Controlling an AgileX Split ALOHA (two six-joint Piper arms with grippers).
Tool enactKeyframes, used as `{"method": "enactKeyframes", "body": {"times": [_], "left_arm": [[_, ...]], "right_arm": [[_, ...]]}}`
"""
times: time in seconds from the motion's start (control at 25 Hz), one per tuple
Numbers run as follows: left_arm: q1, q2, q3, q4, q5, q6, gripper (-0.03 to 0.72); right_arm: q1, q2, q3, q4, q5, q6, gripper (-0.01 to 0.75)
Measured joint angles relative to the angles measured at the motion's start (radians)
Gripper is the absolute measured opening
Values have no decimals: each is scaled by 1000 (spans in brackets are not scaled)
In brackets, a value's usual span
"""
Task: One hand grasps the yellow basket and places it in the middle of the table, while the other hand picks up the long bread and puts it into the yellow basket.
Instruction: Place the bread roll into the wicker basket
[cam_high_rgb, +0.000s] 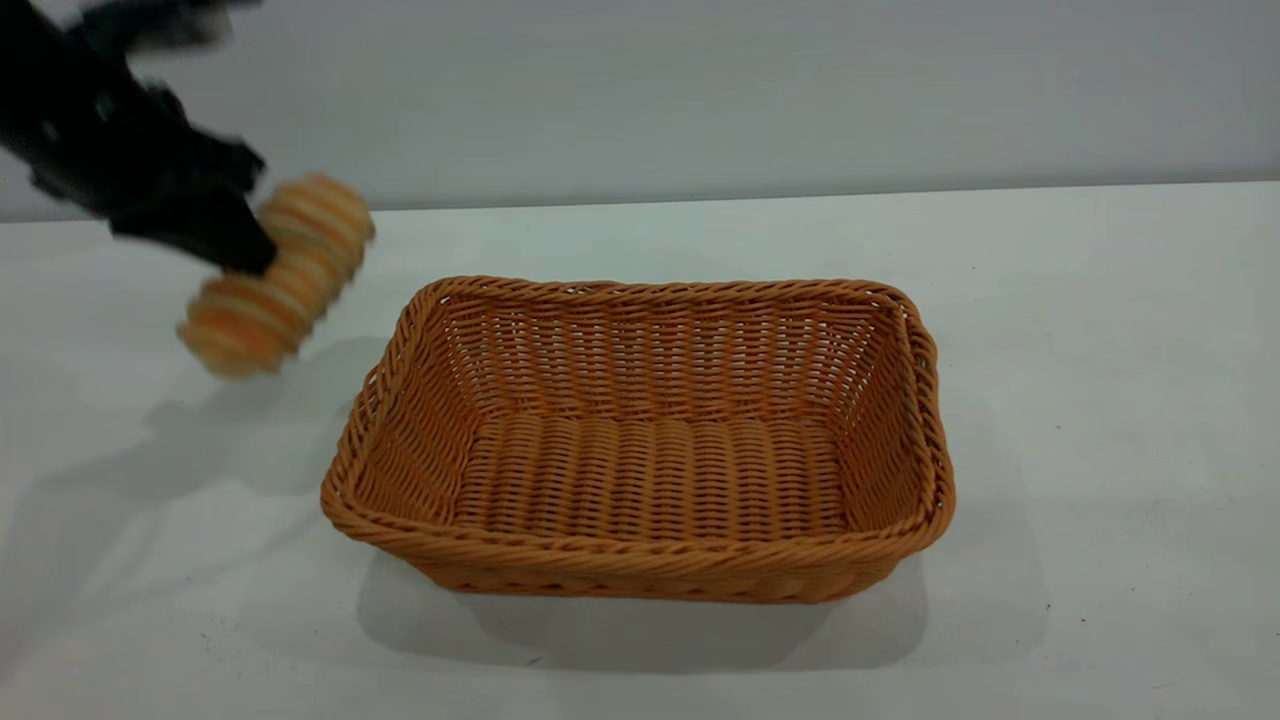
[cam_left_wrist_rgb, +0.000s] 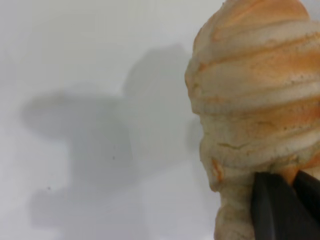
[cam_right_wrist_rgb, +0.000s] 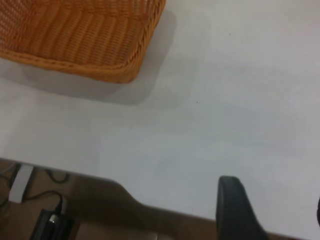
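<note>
The yellow basket (cam_high_rgb: 655, 565) stands empty in the middle of the table (cam_high_rgb: 1100, 350). My left gripper (cam_high_rgb: 232, 243) is shut on the long bread (cam_high_rgb: 275, 290) and holds it in the air, tilted, left of the basket and above the table. In the left wrist view the bread (cam_left_wrist_rgb: 255, 100) fills the frame's side, with a dark finger (cam_left_wrist_rgb: 277, 210) pressed on it. My right gripper (cam_right_wrist_rgb: 272, 210) is out of the exterior view. It is open and empty over the table's edge, well clear of the basket's corner (cam_right_wrist_rgb: 100, 45).
The table's edge (cam_right_wrist_rgb: 125, 187) shows in the right wrist view, with cables and a dark device (cam_right_wrist_rgb: 47, 220) on the floor below. A plain grey wall (cam_high_rgb: 700, 90) runs behind the table.
</note>
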Motion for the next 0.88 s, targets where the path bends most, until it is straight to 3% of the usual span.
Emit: {"method": "enactKeyframes", "body": {"times": [0.2, 0.6, 0.88], "left_arm": [[-23, -98, 0, 1, 58, 18, 49], [-207, -114, -66, 12, 204, 127, 48], [-280, -32, -178, 36, 366, 179, 46]], "right_arm": [[0, -1, 15, 0, 5, 0, 355], [0, -1, 16, 1, 4, -1, 344], [0, -1, 16, 8, 4, -1, 344]]}}
